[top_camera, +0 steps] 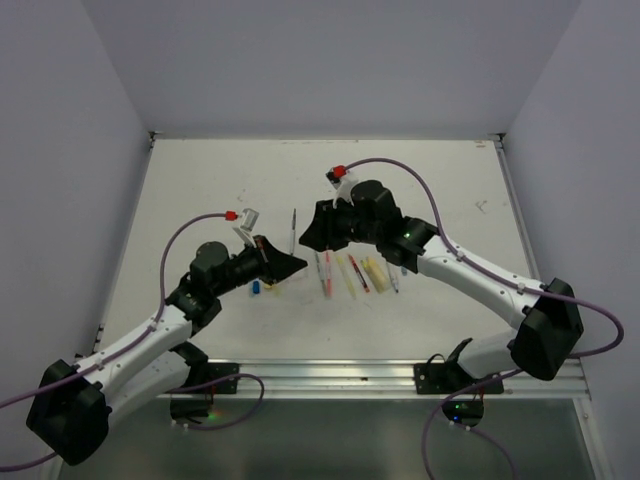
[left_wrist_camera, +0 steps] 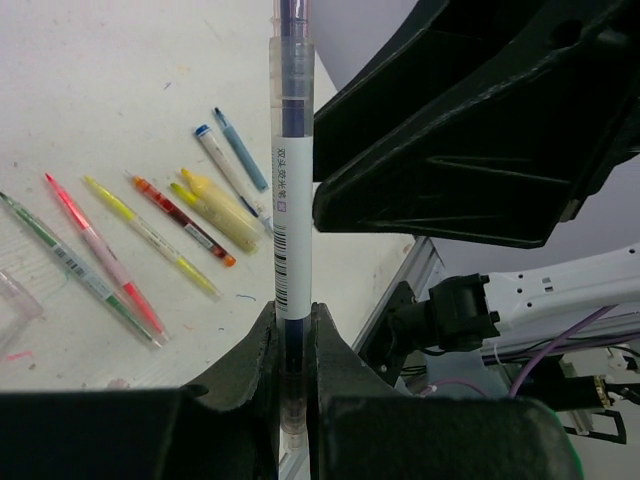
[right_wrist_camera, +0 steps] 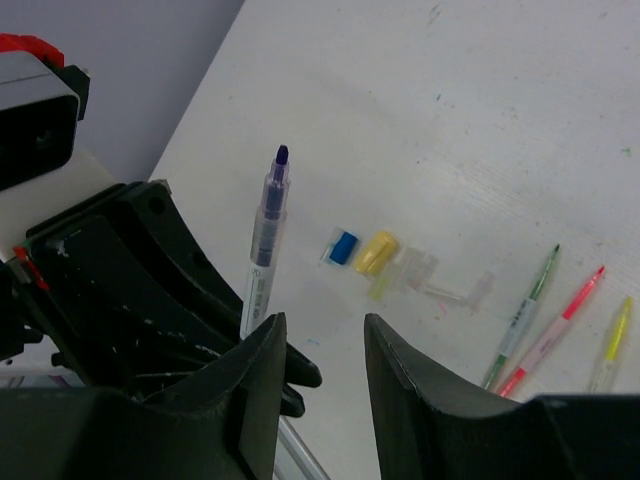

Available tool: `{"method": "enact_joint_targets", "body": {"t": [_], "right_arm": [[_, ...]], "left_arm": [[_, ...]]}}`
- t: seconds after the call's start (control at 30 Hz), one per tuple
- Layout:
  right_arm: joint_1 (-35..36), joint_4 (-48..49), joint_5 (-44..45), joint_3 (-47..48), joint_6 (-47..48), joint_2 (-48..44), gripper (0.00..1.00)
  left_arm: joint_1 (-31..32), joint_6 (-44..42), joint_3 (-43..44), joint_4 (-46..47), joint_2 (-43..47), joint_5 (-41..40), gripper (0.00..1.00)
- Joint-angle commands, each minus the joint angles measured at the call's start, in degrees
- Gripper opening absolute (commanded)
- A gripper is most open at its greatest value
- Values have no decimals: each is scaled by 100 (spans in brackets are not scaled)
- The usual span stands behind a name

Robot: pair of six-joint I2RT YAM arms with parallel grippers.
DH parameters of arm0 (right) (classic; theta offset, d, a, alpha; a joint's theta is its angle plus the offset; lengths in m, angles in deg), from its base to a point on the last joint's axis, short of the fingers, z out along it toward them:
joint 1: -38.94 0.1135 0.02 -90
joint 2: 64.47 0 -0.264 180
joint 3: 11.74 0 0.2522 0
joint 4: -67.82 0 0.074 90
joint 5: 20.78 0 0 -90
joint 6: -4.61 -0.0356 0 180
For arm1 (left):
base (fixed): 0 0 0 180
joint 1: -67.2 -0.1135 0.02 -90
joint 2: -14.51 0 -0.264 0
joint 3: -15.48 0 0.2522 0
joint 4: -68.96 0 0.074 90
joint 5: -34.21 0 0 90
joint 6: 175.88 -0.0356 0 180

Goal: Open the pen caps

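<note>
Your overhead camera looks down from behind the arms (top_camera: 140, 340) onto the whole table (top_camera: 200, 180). Both wrist cameras sit close in: left faces the row of pens (left_wrist_camera: 130, 235), right looks down at the table. All three share the purple pen (left_wrist_camera: 291, 200).

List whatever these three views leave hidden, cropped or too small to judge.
Left wrist view: the tip of the clear purple-ink pen with a white label, clamped in the left gripper, is cut off by the top edge.
Right wrist view: the pen's lower barrel is hidden behind a finger of the open right gripper.
Top view: the stubby blue plastic cap is too small to detail.
</note>
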State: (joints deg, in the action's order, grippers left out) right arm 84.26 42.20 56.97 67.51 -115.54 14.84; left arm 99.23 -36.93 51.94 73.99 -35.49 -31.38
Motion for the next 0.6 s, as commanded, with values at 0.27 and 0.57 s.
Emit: {"method": "enact_joint_targets", "body": {"t": [0.27, 0.57], "right_arm": [[-6, 1018, -436, -107, -579, 15, 40], [-14, 1554, -814, -116, -922, 401, 28]], "left_arm": [[49, 141, -38, 556, -124, 170, 0], [58, 308, 24, 943, -326, 363, 0]]}}
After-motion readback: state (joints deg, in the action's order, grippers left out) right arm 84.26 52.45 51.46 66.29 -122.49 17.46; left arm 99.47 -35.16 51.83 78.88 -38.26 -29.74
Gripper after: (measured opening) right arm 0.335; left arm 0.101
